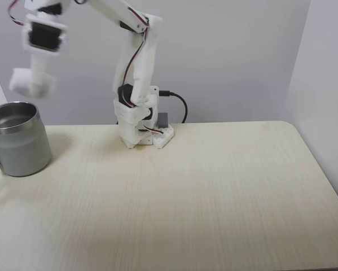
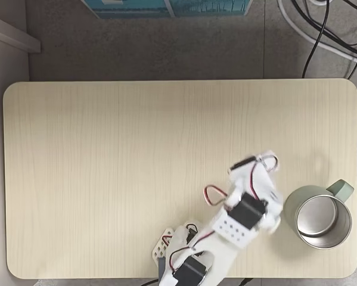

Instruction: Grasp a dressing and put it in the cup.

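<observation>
On the pale wood-grain table point(image 1: 214, 192), the large shiny stainless-steel mug point(image 1: 19, 141) is standing upright with its mouth opening straight up, its long axis vertical and its handle point(image 2: 343, 190) pointing toward the table's right edge in the top-down fixed view, with bare tabletop lying around it. The white plastic arm's gripper point(image 1: 29, 83) is hanging blurred just above and beside the mug's rim, apparently gripping a small white soft-looking roll point(image 1: 22, 82), though I cannot tell whether the fingers are clamped or apart. Black cables point(image 2: 321, 30) are lying on the grey floor beyond the table
</observation>
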Action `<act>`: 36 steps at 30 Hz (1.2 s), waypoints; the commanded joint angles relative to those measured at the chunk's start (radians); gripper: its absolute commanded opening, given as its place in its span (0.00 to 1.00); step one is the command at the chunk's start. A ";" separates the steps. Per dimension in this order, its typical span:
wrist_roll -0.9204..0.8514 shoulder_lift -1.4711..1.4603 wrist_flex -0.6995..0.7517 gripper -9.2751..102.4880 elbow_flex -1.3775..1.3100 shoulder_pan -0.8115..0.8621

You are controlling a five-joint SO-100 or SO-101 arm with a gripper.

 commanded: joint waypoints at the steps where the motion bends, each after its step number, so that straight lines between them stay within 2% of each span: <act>1: -0.067 0.031 0.018 0.08 0.031 0.143; 6: -0.150 0.155 -0.061 0.08 -0.003 0.275; 11: -0.218 0.173 -0.215 0.08 -0.143 0.353; 17: -0.239 0.196 -0.330 0.08 -0.238 0.383; 23: -0.238 0.198 -0.357 0.08 -0.265 0.379; 24: -0.236 0.198 -0.357 0.12 -0.265 0.379; 26: -0.232 0.198 -0.359 0.30 -0.265 0.380; 27: -0.232 0.198 -0.360 0.34 -0.265 0.380; 36: -0.224 0.201 -0.360 0.36 -0.265 0.385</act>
